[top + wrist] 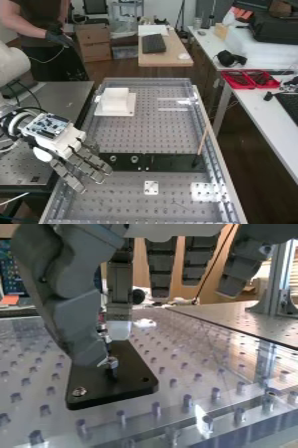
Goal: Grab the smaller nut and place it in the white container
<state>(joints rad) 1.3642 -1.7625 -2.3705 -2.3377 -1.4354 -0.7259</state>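
Note:
The hand [81,162] is over the left end of the flat black bar [173,163] in the high view, its fingers extended and apart. The larger nut [113,158] and the bearing [134,159] stand just right of its fingertips. Farther back is the white container [115,99]. Seen from the wrist, the hand [78,316] has its thumb tip low over the black bar [123,386], right beside the smaller nut [112,362]; one fingertip hangs behind the nut and the other fingers hang higher. Nothing is visibly gripped. Metal parts farther along the bar are partly covered by the thumb.
A thin brown stick with a dark end [203,141] leans near the right rail. A small white plate [151,188] lies in front of the bar on the perforated bench [159,137]. Red trays [249,79] stand on the side table at right.

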